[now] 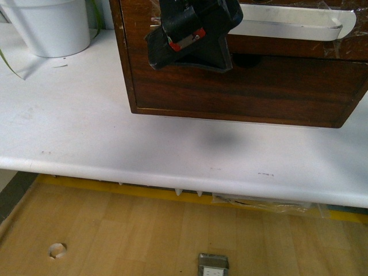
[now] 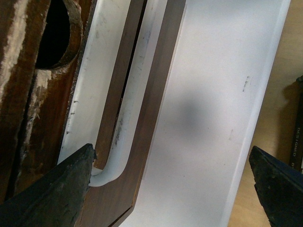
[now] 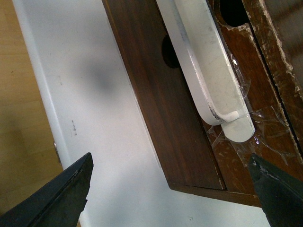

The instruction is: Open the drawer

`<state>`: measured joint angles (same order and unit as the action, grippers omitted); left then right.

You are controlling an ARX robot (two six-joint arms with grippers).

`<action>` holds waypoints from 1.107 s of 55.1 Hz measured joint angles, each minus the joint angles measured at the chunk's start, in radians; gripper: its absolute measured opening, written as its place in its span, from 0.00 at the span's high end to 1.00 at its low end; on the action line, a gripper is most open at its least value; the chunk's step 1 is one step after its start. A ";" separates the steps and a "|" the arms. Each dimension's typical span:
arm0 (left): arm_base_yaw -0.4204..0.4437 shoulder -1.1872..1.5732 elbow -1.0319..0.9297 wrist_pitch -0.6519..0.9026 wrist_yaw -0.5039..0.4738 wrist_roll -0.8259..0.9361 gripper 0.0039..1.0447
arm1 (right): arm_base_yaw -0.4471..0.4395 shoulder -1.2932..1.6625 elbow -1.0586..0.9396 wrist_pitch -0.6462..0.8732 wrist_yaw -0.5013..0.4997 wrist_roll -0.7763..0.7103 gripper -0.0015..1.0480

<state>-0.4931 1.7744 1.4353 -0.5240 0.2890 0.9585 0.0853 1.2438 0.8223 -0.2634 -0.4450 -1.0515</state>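
Drawer [image 1: 299,47]: upper front of dark brown wooden cabinet [image 1: 122,52], which stands toward worktop's [image 1: 115,132] back right. Wood is glossy with streaky grain, edges chipped pale, and a rounded notch sits near its top edge. Handle [image 1: 287,23]: long white plastic bar with rounded ends, scuffed grey, fixed along the front with crinkled clear tape [image 3: 265,127]. Lower drawer [image 1: 259,86] under it has a plain front and its own dark notch.

Left gripper [image 2: 171,153] is up at handle's left end, black fingers spread wide, nothing held. One fingertip [image 2: 71,175] is just beside the bar's curved end; can't tell if touching. Right gripper [image 3: 170,163] is off handle's right end, fingers also wide apart and empty.

Worktop is smooth white with a rounded front edge and a few dark specks. White round pot [image 1: 52,26] at back left corner.
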 joint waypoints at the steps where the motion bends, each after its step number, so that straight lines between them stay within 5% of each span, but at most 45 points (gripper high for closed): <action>1: 0.000 0.003 0.002 0.000 0.000 0.002 0.06 | 0.001 0.003 0.001 0.003 0.000 0.001 0.09; 61: 0.002 0.069 0.063 -0.067 0.020 0.040 0.06 | 0.150 0.224 0.050 0.202 0.148 0.091 0.09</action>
<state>-0.4911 1.8435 1.4982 -0.5911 0.3088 0.9989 0.2356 1.4677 0.8722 -0.0612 -0.2970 -0.9604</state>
